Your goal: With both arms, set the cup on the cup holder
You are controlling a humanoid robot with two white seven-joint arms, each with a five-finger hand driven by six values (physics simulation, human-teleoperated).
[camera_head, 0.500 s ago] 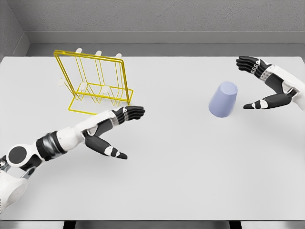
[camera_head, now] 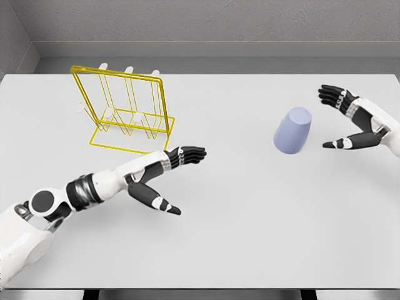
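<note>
- On the right half of the white table (camera_head: 250,250), I have the lavender cup (camera_head: 292,130) standing mouth-down and slightly tilted, its closed base leaning up and to the right, its long axis close to upright.
- My right hand (camera_head: 353,122) sits just to the right of the cup, palm facing it, fingers spread above and thumb stretched out below; it holds nothing and there is a clear gap between it and the cup wall.
- The cup lies to the left of those fingers, so I judge a short sideways reach toward the picture's left would bring the palm against it.
- My left hand (camera_head: 169,178) hovers near the table's middle, just in front of the yellow wire cup holder (camera_head: 125,112), fingers straight and apart, thumb dropped low, empty as well.
- From the left hand the cup lies well off to the right and a little further back; the right hand is plainly the nearer of the two.
- The holder stands on the left side of the table, well apart from the cup, with its white pegs pointing up and back.
- Count: one cup, one holder, two hands. I can make out three white peg tips at the holder's top; lower ones are hard to separate through the wires.
- My reading is that the grasp has not begun.
</note>
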